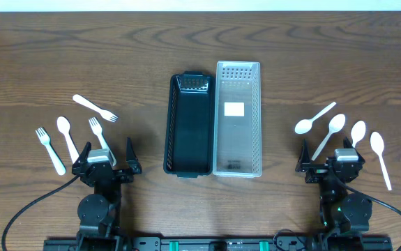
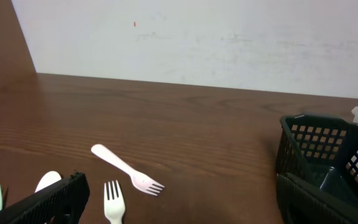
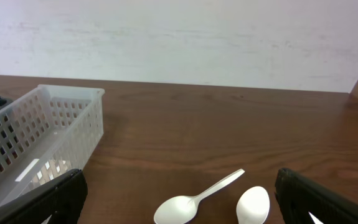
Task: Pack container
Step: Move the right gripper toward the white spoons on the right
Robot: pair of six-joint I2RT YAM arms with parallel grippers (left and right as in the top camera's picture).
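Observation:
A black basket (image 1: 169, 125) and a clear white basket (image 1: 259, 118) stand side by side mid-table, both empty. Three white forks (image 1: 95, 107) (image 1: 49, 150) (image 1: 99, 134) and a spoon (image 1: 66, 137) lie at the left. Several white spoons (image 1: 314, 118) (image 1: 380, 159) lie at the right. My left gripper (image 1: 108, 156) is open and empty near the front edge; the left wrist view (image 2: 179, 211) shows three forks (image 2: 129, 171) (image 2: 113, 199) ahead of it. My right gripper (image 1: 326, 159) is open and empty (image 3: 179, 208), with two spoons (image 3: 197, 199) (image 3: 253, 204) between its fingers' line of sight.
The black basket (image 2: 319, 155) shows at the right of the left wrist view. The white basket (image 3: 48, 134) shows at the left of the right wrist view. A pale wall stands behind the wooden table's far edge.

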